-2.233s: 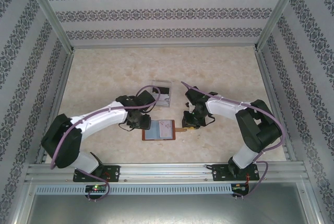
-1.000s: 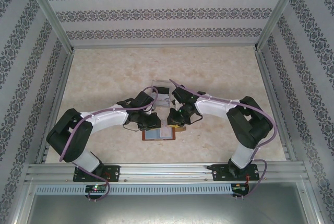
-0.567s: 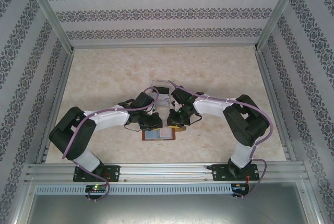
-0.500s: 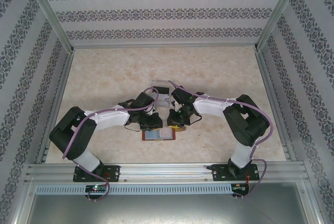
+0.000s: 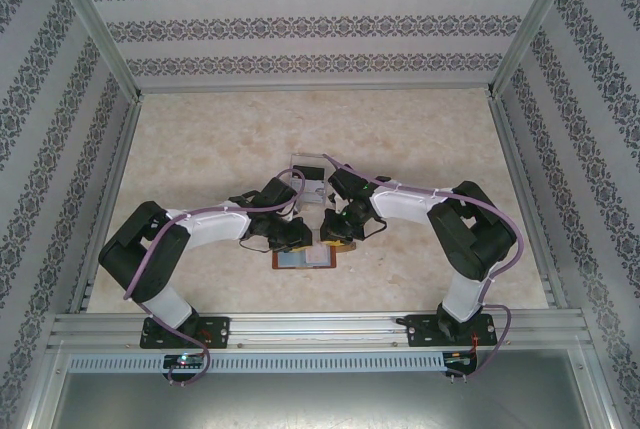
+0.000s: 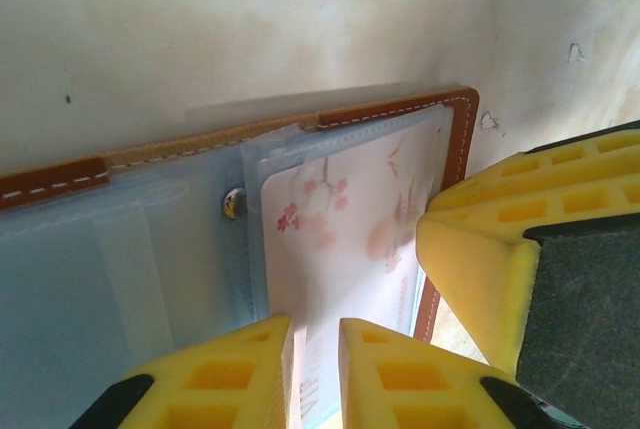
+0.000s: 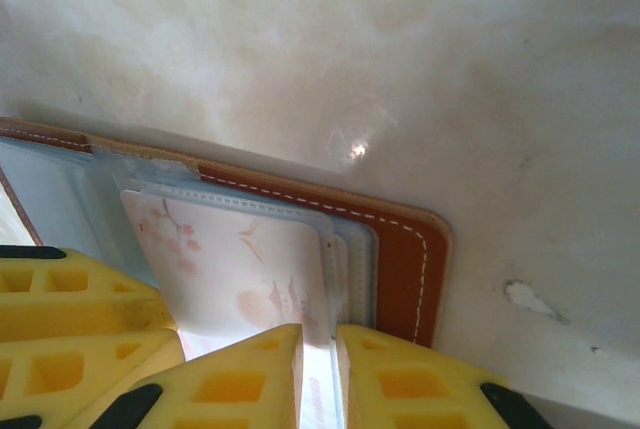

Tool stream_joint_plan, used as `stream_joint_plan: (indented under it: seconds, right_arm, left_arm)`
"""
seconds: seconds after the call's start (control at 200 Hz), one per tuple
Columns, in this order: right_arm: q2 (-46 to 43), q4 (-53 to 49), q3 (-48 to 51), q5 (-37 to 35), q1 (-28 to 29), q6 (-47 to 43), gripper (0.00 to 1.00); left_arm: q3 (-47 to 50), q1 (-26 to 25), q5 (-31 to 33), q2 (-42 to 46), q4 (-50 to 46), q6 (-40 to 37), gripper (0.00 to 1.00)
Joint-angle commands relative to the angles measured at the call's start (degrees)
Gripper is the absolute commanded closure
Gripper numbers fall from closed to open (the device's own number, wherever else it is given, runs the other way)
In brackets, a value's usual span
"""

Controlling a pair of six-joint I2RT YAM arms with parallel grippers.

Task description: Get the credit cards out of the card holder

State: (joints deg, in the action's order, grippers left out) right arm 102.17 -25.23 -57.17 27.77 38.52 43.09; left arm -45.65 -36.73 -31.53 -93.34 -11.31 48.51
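Card holder (image 5: 300,260) lies open and flat on the marbled beige table (image 5: 200,149), near centre, under both wrists. Reddish-brown leather, white stitching, rounded corners; grey-blue clear plastic pockets inside, small metal stud (image 6: 233,204) at the fold. Credit card (image 6: 340,229) is thin and pale with a pink blossom print, sitting in the pocket on the right arm's side. Left gripper (image 6: 315,334) jaws nearly together, pinching the card's near edge. Right gripper (image 7: 318,334) jaws equally narrow, clamped on the pocket's plastic edge. Both crowd side by side. Clear box (image 5: 308,171) just beyond.
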Motion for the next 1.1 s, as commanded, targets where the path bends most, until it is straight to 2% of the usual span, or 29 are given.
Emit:
stream_joint_plan:
  seconds: [0.0,0.165,0.535,1.094]
  right_arm:
    - [1.4,-1.8,0.4,-1.1,0.7,-1.4,0.81]
    - [1.1,-2.1,0.4,-1.1,0.7,-1.5,0.81]
    - [1.2,-2.3,0.6,-1.2,0.6,-1.7,0.80]
    - [1.1,-2.5,0.5,-1.2,0.5,-1.9,0.80]
  left_arm:
    - [-0.9,0.3,0.6,-1.3,-2.0,-0.4,0.76]
    - [-2.1,0.0,1.0,-2.0,-4.2,-1.2,0.64]
    - [-4.8,-0.4,5.5,-0.7,-11.8,-3.4,0.63]
    - [-4.7,-0.3,6.8,3.2,-10.8,-3.0,0.62]
